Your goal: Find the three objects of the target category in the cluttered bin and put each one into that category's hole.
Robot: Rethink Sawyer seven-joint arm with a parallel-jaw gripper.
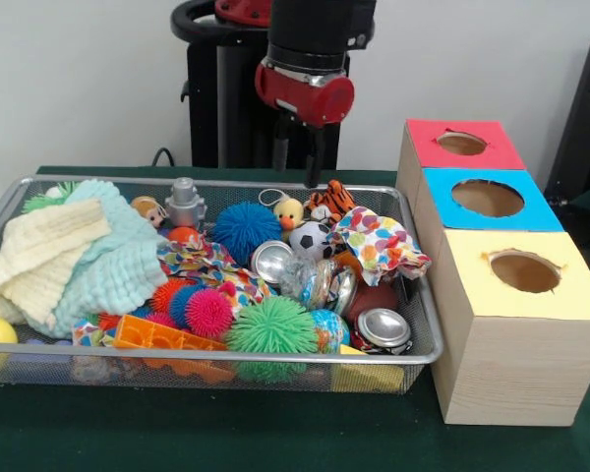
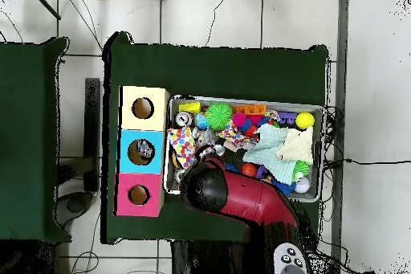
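The silver wire-mesh bin (image 1: 420, 295) is full of toys and cloths; it also shows in the overhead view (image 2: 322, 150). A silver-topped can (image 1: 271, 261) lies in the middle. A second can (image 1: 382, 329) lies at the front right corner and shows in the overhead view (image 2: 184, 120). A crushed clear bottle (image 1: 313, 280) lies between them, partly buried. My gripper (image 1: 298, 177) hangs above the bin's far rim, open and empty, clear of the toys. In the overhead view the arm's red and black head (image 2: 207, 193) hides it.
Three wooden boxes with round holes stand beside the bin: red (image 1: 462, 145), blue (image 1: 487, 199), yellow (image 1: 524, 270). Spiky balls (image 1: 271, 329), a pale green cloth (image 1: 118, 256), a cream cloth (image 1: 39, 261), a patterned cloth (image 1: 379, 241) and small toys fill the bin.
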